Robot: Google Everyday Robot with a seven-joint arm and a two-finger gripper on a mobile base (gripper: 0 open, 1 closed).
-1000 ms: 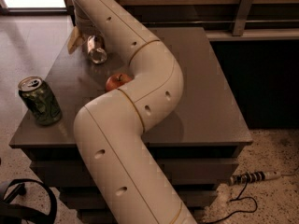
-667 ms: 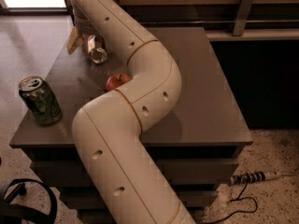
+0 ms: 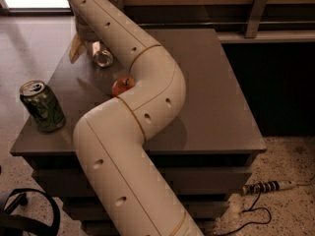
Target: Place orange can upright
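The orange can (image 3: 101, 55) is at the far left of the grey table (image 3: 216, 107), tilted with a shiny silver end facing the camera. My gripper (image 3: 86, 49) is right at the can, at the end of the white arm (image 3: 133, 112) that crosses the whole view. The arm hides part of the gripper and part of the can. The can rests on the table and is not held.
A red apple (image 3: 122, 86) lies on the table against the arm, just in front of the can. A green patterned can (image 3: 43, 106) stands upright at the table's front left corner. A power strip and cable (image 3: 266, 187) lie on the floor at right.
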